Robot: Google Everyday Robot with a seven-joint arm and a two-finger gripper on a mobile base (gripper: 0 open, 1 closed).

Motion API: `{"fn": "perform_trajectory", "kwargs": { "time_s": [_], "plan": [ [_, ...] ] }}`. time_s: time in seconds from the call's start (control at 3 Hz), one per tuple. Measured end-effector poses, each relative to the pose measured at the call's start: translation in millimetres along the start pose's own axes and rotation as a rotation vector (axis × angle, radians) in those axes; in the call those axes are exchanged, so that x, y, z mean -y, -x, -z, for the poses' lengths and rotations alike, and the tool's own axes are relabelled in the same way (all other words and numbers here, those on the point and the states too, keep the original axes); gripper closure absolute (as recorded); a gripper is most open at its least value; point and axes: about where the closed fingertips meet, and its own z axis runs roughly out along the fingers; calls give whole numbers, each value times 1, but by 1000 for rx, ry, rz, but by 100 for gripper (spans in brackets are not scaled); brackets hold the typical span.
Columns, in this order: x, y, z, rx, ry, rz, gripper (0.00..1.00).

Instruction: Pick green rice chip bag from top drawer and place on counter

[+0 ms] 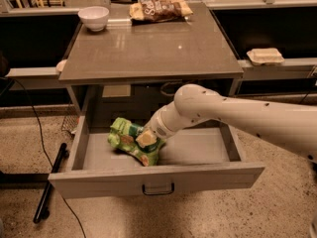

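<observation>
The green rice chip bag point(130, 139) lies crumpled in the left half of the open top drawer point(153, 180), which is pulled out under the counter point(153, 46). My gripper point(146, 139) reaches down into the drawer from the right and sits on the right end of the bag, touching it. My white arm point(237, 114) crosses the drawer's right side. The part of the bag under the gripper is hidden.
A white bowl point(94, 18) stands at the counter's back left and a brown snack bag point(159, 9) at its back middle. A pale tray point(265, 56) sits on a shelf to the right. A black stand leg point(49, 182) and cable lie on the floor at the left.
</observation>
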Motion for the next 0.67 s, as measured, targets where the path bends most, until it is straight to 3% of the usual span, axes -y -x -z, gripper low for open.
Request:
{"fn": "perform_trajectory", "kwargs": {
  "time_s": [0.33,0.67],
  "plan": [
    [12,-5,51,5,-104,6,100],
    [26,-2,117,1,-231,28,100]
  ]
}}
